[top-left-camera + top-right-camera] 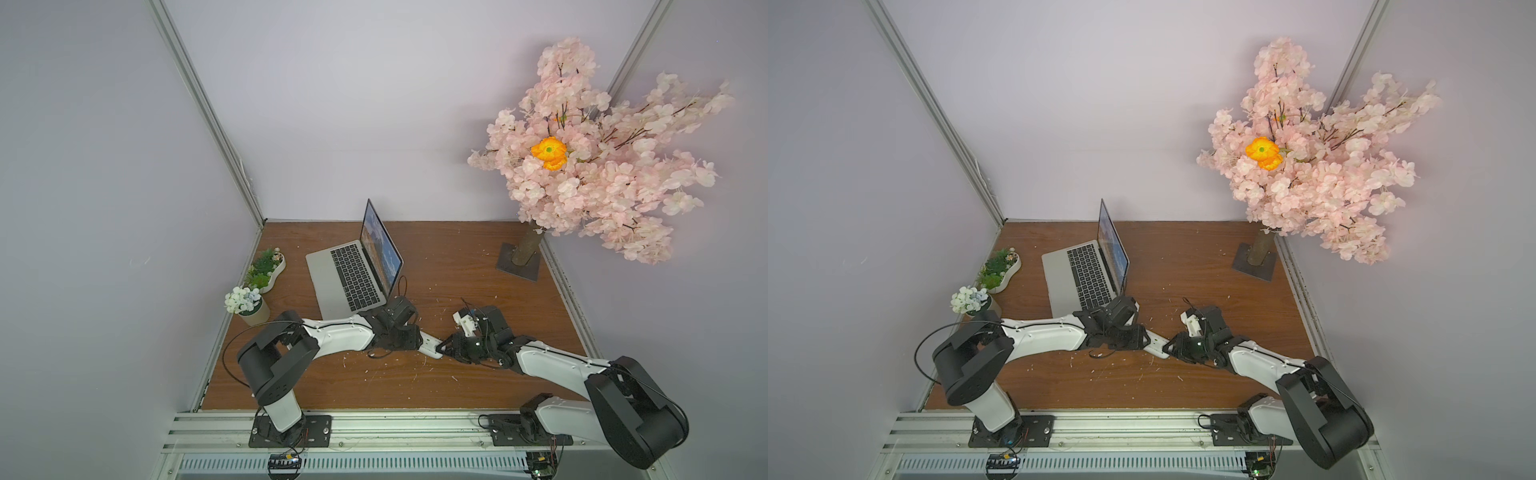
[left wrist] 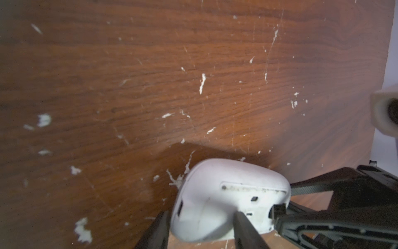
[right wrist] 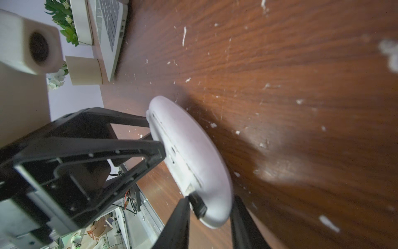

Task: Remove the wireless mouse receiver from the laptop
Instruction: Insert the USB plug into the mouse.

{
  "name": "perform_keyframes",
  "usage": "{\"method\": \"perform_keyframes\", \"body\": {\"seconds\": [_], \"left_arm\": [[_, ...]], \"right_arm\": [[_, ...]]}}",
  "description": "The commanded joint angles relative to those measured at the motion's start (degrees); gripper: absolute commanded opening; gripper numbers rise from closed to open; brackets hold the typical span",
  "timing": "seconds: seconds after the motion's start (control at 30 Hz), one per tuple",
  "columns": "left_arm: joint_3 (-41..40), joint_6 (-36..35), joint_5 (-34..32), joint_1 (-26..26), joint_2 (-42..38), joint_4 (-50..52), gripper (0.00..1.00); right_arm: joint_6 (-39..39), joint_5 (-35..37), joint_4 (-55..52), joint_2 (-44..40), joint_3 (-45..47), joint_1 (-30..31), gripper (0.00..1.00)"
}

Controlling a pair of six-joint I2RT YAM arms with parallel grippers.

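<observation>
Wood table [image 1: 457,270] | receiver stub [image 3: 197,204] in mouse [image 3: 193,140] | between right gripper [image 3: 211,201] jaws

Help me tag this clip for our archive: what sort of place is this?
Probably a robot cell staged as a desk: aluminium framing around plain walls, a base rail bearing the left arm and right arm, and a wooden table with a laptop and fake blossom tree.

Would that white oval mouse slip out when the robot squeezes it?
Maybe. The white oval plastic mouse looks smooth and rounded, so the thin fingers of the left gripper could slide on it. Its shell looks hard, so it probably won't squash. Flat underneath, it likely wouldn't roll.
</observation>
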State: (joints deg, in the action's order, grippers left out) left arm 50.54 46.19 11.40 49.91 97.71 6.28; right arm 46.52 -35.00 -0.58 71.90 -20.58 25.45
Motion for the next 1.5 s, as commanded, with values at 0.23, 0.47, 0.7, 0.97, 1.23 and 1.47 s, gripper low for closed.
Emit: {"method": "perform_keyframes", "body": {"seconds": [0.23, 0.47, 0.7, 0.97, 1.23, 1.47], "left_arm": [[-4.12, -0.81, -3.58, -0.71, 5.51, 10.85, 0.52], [-3.97, -0.8, -3.43, -0.73, 5.65, 10.78, 0.52], [-3.93, -0.93, -3.44, -0.78, 5.74, 10.83, 0.52], [-3.83, -1.0, -3.58, -0.77, 5.57, 10.85, 0.52], [-4.19, -0.95, -3.41, -0.89, 4.68, 10.84, 0.52], [-4.12, -0.74, -3.01, -0.8, 3.72, 10.83, 0.52]], "right_arm": [[0.62, -0.93, 2.13, 1.37, 1.84, -0.67, 0.28], [0.72, -1.47, 2.98, 2.68, 1.94, -0.78, 0.24], [0.93, -1.38, 3.68, 3.53, 1.64, -0.77, 0.19], [0.25, -2.46, 3.35, 0.81, 0.57, -0.88, 0.39], [-0.43, -2.18, 1.35, -4.99, -0.37, -2.93, 0.63], [-2.63, -1.99, -0.72, -4.07, -1.8, -3.66, 0.64]]}}
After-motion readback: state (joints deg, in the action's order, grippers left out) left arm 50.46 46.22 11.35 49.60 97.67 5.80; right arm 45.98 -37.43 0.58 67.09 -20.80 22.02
